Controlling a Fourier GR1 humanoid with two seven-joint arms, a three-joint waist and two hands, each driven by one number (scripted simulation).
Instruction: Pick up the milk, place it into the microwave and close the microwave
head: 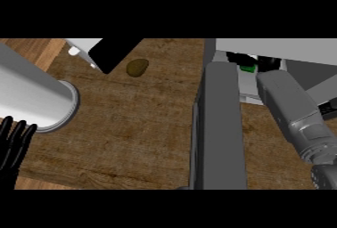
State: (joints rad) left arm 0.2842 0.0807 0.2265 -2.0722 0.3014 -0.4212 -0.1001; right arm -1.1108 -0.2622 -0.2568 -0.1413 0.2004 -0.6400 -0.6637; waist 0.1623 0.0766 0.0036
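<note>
My right forearm point(289, 111) reaches up the right side into the open microwave point(276, 46) at the top right. My black right hand point(262, 61) shows only in part at the microwave's mouth. It is curled round the milk, of which just a small green patch point(247, 67) is visible. The microwave's grey door point(220, 124) stands open and is seen edge-on, running down the middle of the view just left of my forearm. My left hand point(13, 144) rests open, fingers up, at the lower left edge, far from the milk.
A wide pale grey cylinder point(33, 95) slants across the upper left, its round end above my left hand. A brown potato-like lump point(137, 67) lies on the wooden counter point(132, 133). A white and black object point(108, 51) sits at the top left.
</note>
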